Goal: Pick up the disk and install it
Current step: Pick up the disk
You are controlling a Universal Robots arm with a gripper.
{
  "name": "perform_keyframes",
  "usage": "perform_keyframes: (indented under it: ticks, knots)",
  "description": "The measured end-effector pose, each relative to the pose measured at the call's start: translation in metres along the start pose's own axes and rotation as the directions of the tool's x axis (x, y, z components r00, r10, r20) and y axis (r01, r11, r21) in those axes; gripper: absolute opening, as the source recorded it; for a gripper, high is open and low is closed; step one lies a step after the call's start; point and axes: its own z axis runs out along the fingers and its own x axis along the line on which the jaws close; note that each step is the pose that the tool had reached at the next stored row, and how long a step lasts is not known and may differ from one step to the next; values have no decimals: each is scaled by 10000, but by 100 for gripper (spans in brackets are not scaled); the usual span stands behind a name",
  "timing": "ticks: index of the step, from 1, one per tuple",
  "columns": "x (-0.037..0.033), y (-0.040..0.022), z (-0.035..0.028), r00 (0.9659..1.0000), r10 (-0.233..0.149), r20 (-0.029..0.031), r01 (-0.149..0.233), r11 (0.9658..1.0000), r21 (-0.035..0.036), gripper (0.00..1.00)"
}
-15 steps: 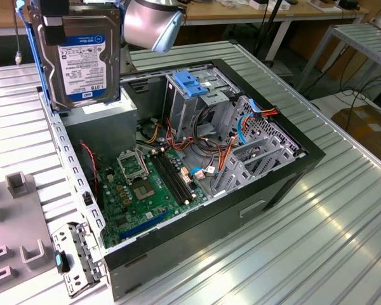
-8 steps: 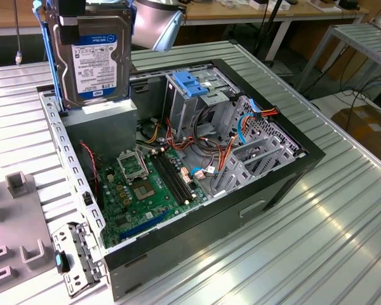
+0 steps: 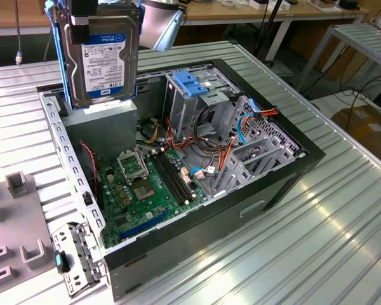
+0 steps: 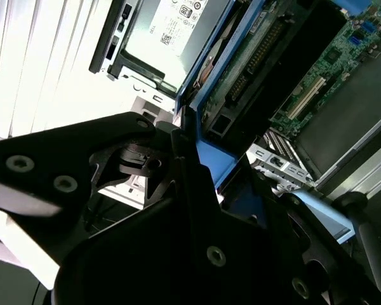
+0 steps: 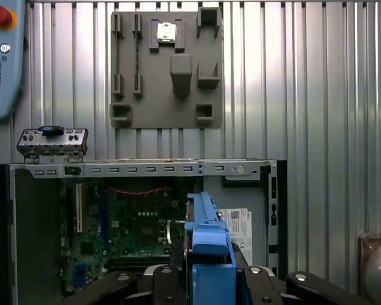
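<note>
Nearest, the open black computer case (image 3: 286, 175) sits midway on the ribbed metal worktop (image 3: 343, 241). Beyond, toward the worktop's far edge, the gripper (image 5: 209, 283) clamps the dark metal, blue-railed disk (image 3: 105, 60) upright above the case. It looks stiff, weighty and shock-sensitive; the rails seem the sensible hold.

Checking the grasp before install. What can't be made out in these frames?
1. Exterior view: the end effector is cut off by the top edge, so its contact with the disk cannot be checked.
2. Second wrist view: the end effector's black body hides the gripped end of the disk.
3. Exterior view: the drive cage has its inside hidden by its walls and the blue bracket.
</note>
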Motion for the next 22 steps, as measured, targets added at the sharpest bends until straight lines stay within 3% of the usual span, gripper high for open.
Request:
perform_keyframes:
  ticks: [13,22]
  knots:
    - [-1,-13,0,10000,-5,-1,5,10000,-1,37]
    - [-3,-177,1,10000,-1,0,1,10000,-1,37]
